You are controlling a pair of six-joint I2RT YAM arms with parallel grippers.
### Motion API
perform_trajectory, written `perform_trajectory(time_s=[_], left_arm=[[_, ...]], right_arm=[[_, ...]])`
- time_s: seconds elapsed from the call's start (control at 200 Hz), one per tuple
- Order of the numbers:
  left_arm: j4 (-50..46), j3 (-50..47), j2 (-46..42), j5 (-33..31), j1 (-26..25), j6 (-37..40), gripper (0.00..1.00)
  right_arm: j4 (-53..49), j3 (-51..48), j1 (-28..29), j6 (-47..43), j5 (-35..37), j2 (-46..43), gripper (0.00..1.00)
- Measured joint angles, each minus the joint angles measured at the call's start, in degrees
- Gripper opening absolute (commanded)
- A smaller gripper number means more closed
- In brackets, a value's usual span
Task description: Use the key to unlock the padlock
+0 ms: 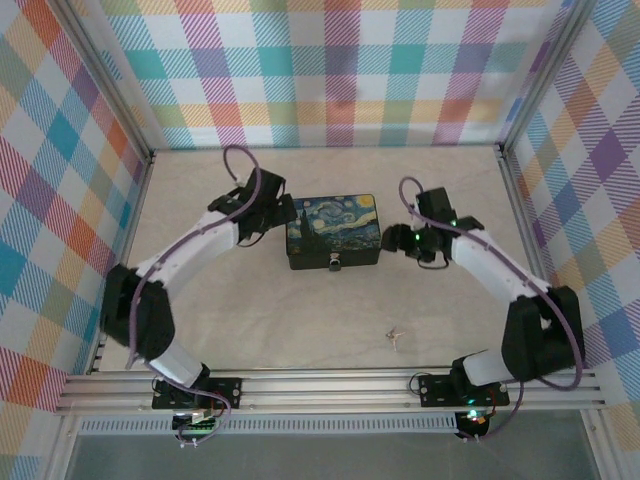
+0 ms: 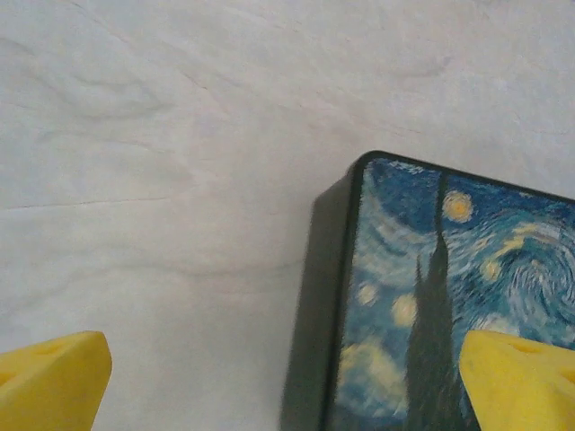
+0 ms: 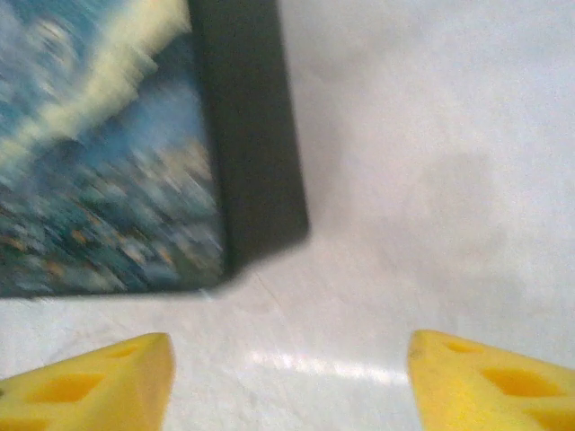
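The top camera looks down from behind the arms (image 1: 190, 255) over the whole worktop (image 1: 300, 320), while both wrist cameras face down close at opposite ends of the painted box (image 1: 332, 230).

Pale marble-look surface (image 1: 300, 330), evenly lit; soft glare patch in the right wrist view. Pastel plaid walls (image 1: 340, 70) at 9, 12 and 3 o'clock. Aluminium frame bars (image 1: 105, 80) run up the rear corners. Slotted aluminium rail (image 1: 330, 390) along 6 o'clock.
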Motion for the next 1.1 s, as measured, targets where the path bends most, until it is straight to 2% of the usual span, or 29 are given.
perform_trajectory(time_s=[0.09,0.185,0.3,0.425,0.675,1.1], left_arm=[[-1.2,-5.2,-4.9,-1.2,-2.1,0.2,0.98],[-2.1,-11.2,-7.4,-1.2,-5.9,-0.1,0.98],[-3.4,-17.3,-8.5,-1.1,-9.4,-1.1,0.98],[-4.1,-20.9,-11.0,-1.1,-11.0,-2.8,0.98],[-4.0,-21.4,-14.1,-1.2,-12.1,-3.8,0.98],[-4.1,-16.7,-9.5,-0.9,-12.5,-1.6,0.98]], right_arm=[[-2.1,-7.3,1.9,3.0,0.1,-2.6,0.59],[-4.7,-12.2,6.5,6.4,0.5,-3.8,0.56],[-6.6,-15.0,12.0,11.0,1.8,-6.7,0.51],[-8.2,-15.3,16.9,15.6,4.4,-8.6,0.49],[-10.1,-15.9,22.7,22.9,7.1,-8.0,0.48],[-9.8,-16.7,24.7,29.2,6.7,-4.2,0.5]])
